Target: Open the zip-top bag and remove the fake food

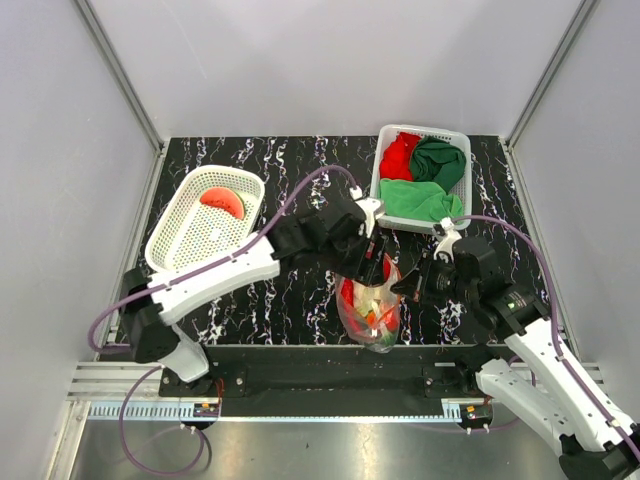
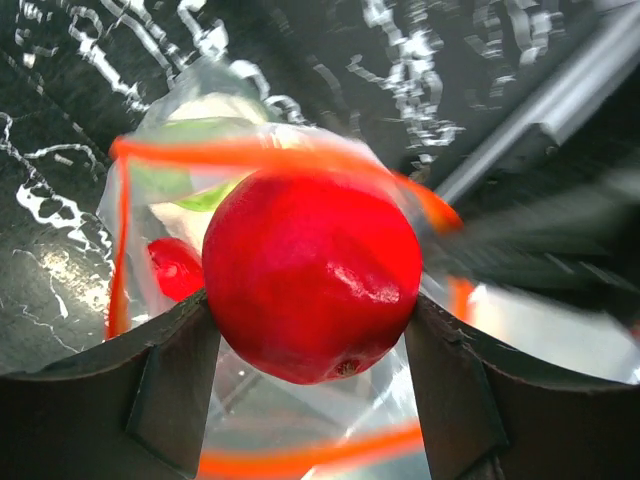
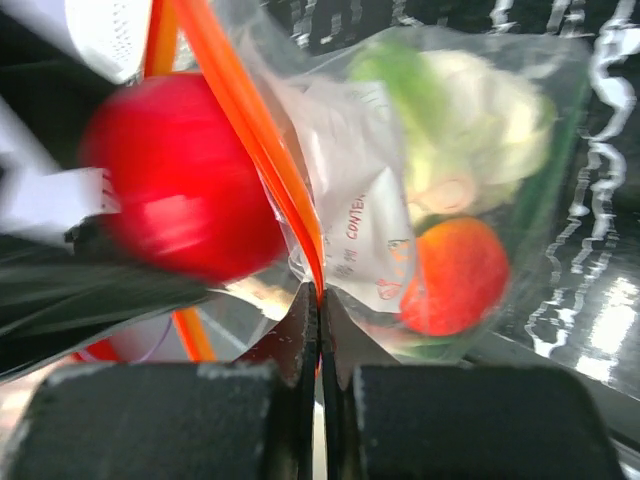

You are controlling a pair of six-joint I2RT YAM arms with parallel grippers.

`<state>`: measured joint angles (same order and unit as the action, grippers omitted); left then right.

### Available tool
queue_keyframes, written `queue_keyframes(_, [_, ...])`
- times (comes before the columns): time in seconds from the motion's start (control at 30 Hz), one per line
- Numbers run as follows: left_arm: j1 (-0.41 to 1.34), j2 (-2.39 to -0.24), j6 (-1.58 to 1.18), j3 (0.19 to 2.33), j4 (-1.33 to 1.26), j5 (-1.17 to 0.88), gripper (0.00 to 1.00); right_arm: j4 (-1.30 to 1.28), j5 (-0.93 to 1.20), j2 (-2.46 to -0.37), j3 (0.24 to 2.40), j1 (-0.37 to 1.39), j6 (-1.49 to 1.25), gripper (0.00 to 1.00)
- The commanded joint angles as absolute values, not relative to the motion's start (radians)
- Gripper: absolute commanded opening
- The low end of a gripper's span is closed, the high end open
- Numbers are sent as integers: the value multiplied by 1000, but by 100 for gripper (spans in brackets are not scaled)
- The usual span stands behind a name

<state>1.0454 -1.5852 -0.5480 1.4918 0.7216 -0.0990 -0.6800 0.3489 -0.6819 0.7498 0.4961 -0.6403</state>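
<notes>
you've got left gripper (image 2: 310,335) clamped on red fruit (image 2: 312,262) | right gripper (image 3: 320,335) pinched shut on bag (image 3: 335,130) rim | watermelon (image 1: 222,203) in basket (image 1: 183,242)

My L pincer (image 1: 371,264) sits at the zip-top bag (image 1: 375,322) mouth w/ the red round fruit (image 2: 312,275) filling the whole gap btwn my fingers (image 2: 170,390). Orange zip strip (image 2: 250,152) runs close above & below the fruit, so it's tight. My R pincer (image 3: 320,305), pinched on the bag lip, crowds the right side. Straight up is open. Leftward the oval basket (image 1: 190,245) is open-topped, just a watermelon slice (image 1: 222,202) inside. My own L arm (image 1: 230,270) lies across the tabletop (image 1: 290,170) btwn. Cloth-filled basket (image 1: 376,175) blocks back right.
</notes>
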Motion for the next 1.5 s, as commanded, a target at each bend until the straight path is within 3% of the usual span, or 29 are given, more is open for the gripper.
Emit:
queue_keyframes(0.0, [1048,-1425,-493,1487,638,-193,0,-713,229,-684,798,497,-630,0])
queue_keyframes(0.3, [947,-1174,-468,1330,617,-65,0,-713,212,-673,807,497,-627,0])
queue_keyframes(0.57, [594,-1175,-594,1286,664,211,0,-739,196,-675,847,497,-603,0])
queue_keyframes(1.1, [16,-1621,-500,1315,578,278,0,-830,232,-712,937,497,-482,0])
queue_keyframes(1.47, [-90,-1991,-373,1569,594,235,4,-850,207,-716,956,497,-426,0])
